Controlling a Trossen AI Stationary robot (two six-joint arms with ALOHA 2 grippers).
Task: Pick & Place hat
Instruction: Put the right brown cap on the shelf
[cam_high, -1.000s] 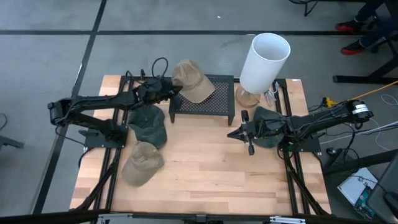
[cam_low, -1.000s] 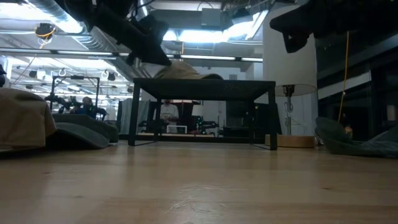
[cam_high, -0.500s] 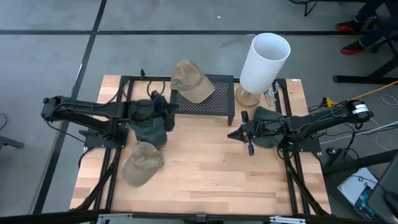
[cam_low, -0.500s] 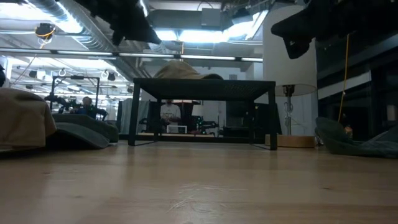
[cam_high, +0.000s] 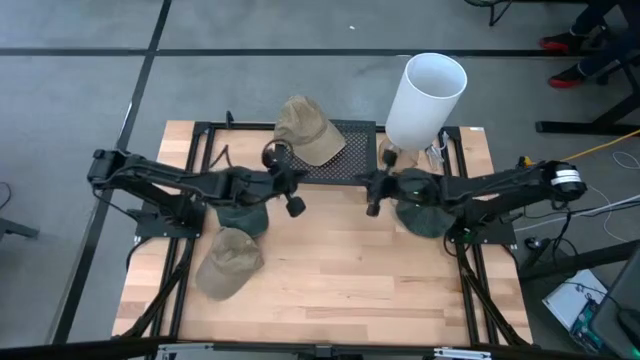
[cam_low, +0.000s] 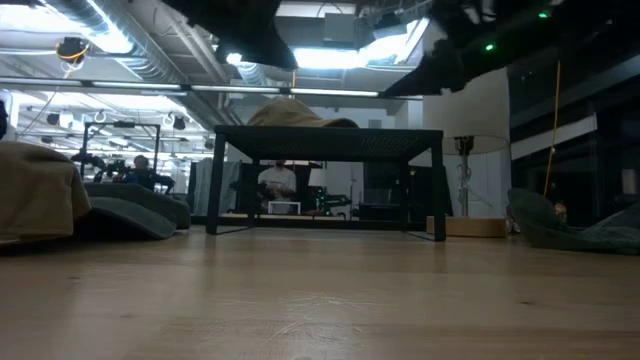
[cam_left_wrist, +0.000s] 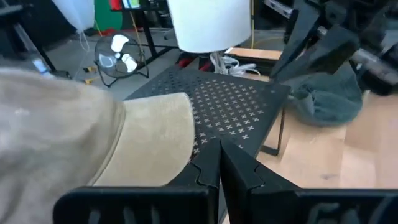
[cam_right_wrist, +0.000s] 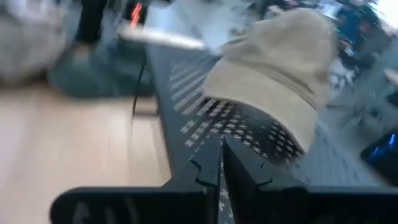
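With both sets of fingers closed on nothing, left fingers (cam_high: 291, 203) and right fingers (cam_high: 372, 203) flank the near edge of the black rack (cam_high: 345, 165) where the tan hat (cam_high: 306, 129) rests, likely light, floppy, best pinched at its stiffer brim.

No legible text, labels, brands, nos. or signs in any view.
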